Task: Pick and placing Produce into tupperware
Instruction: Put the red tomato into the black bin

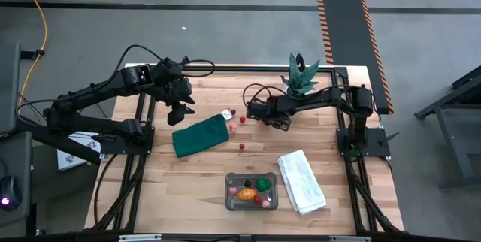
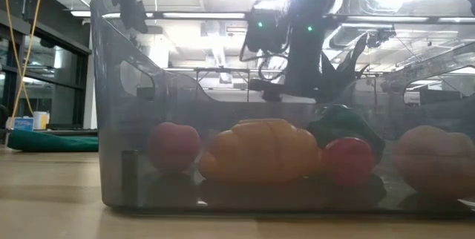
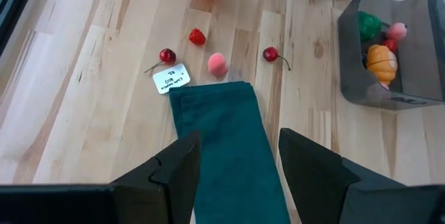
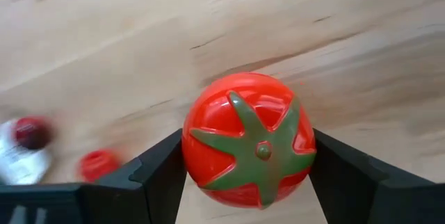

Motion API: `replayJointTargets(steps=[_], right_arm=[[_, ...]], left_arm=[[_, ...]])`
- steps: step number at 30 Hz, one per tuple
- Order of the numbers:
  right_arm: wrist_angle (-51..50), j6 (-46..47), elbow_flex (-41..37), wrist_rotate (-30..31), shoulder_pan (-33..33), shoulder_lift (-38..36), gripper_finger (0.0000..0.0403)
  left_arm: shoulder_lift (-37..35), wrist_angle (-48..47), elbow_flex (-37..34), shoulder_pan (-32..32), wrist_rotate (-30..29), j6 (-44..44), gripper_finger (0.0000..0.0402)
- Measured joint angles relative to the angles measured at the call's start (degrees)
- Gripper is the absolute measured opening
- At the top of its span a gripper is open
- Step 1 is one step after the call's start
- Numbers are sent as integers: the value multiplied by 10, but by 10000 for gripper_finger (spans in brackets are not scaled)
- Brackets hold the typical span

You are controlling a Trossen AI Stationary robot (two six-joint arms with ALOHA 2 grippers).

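Note:
The tupperware (image 1: 252,192) stands near the table's near edge. It holds an orange piece (image 3: 380,60), a green one (image 3: 369,24) and small red and pink ones. Loose produce lies mid-table: two cherries (image 3: 167,56) (image 3: 271,54), a strawberry (image 3: 197,37) and a pink piece (image 3: 217,64). My right gripper (image 1: 251,110) is over the far middle, shut on a red tomato (image 4: 249,140). My left gripper (image 3: 240,161) is open above the dark green cloth (image 1: 200,136). My right gripper pinches the red tomato between its two fingers (image 4: 163,175), one on each side of its round body (image 4: 198,140). The fingers slant down from the table's right side. The green star-shaped calyx (image 4: 261,147) faces the wrist. The wood lies behind the tomato.
A folded white towel (image 1: 301,182) lies right of the tupperware. A spiky green plant (image 1: 301,77) stands at the far edge beside the right arm. A white tag (image 3: 171,78) lies at the far end of the cloth. Bare wood lies left of the tupperware.

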Motion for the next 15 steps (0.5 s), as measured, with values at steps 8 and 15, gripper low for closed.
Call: replayJointTargets(steps=[8, 15], right_arm=[[102, -28, 0, -8, 11, -5, 247], [119, -37, 0, -2, 10, -14, 247]], left_arm=[[0, 0, 0, 0, 0, 3, 182], [0, 0, 0, 0, 0, 3, 182]])
